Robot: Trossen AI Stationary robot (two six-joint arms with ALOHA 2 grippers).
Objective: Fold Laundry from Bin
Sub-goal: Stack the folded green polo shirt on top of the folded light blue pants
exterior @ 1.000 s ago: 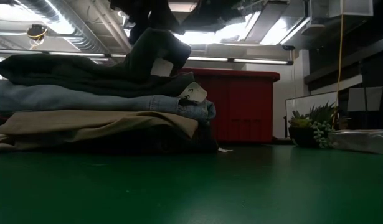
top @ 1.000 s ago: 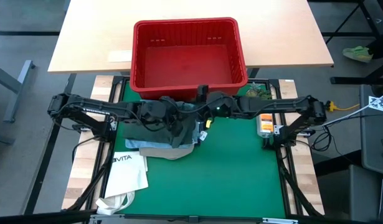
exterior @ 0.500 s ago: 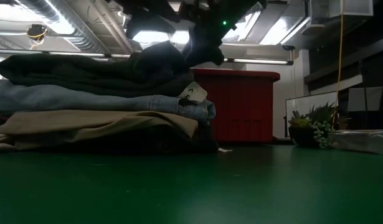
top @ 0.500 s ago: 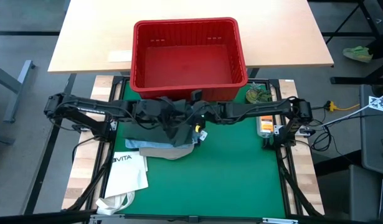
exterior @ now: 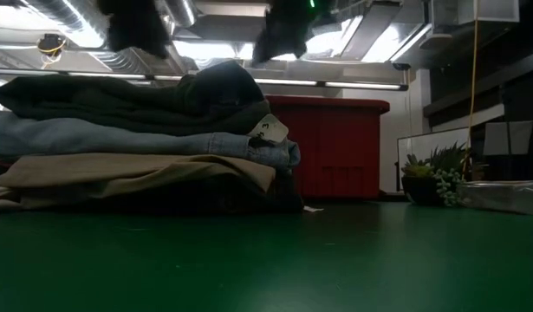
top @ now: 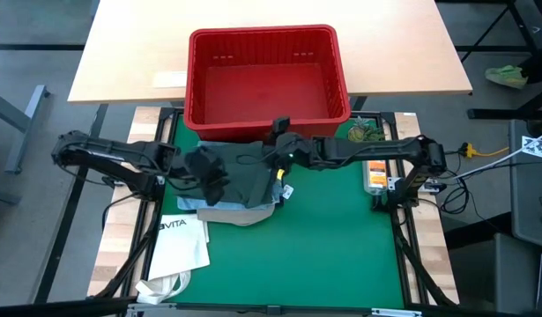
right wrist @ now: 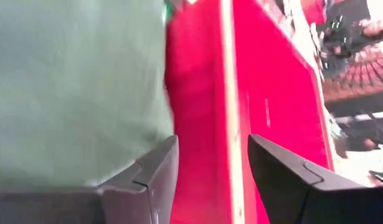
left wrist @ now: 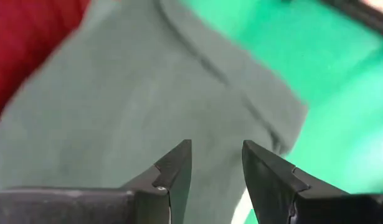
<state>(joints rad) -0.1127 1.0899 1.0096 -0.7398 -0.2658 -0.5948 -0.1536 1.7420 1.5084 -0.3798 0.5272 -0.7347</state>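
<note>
**Folded stack sits between both raised grippers, bin empty behind**

High view: the red bin (top: 267,75) stands at the far edge of the table (top: 332,238) and shows only its bare red floor. The laundry (top: 238,187) lies stacked on the green mat just in front of it, a dark green piece (top: 249,179) on top. The left gripper (top: 214,179) is over the stack's left part, the right gripper (top: 281,151) over its far right corner beside the bin's near wall. A white tote bag (top: 181,245) lies near left.

Low view: the stack reads khaki trousers (exterior: 136,171) lowest, light blue jeans (exterior: 145,139) next, and dark cloth on top, its long axis running left to right. Both arms hang dark above, clear of it.

Left wrist view: the fingers (left wrist: 176,168) stand apart, empty, with green cloth directly beneath.

Right wrist view: fingers (right wrist: 155,168) apart and empty, straddling the line where green cloth meets the bin wall.

Judged from this, the left gripper is nearer the top piece's middle; any smoothing would run along the stack's length.
</note>
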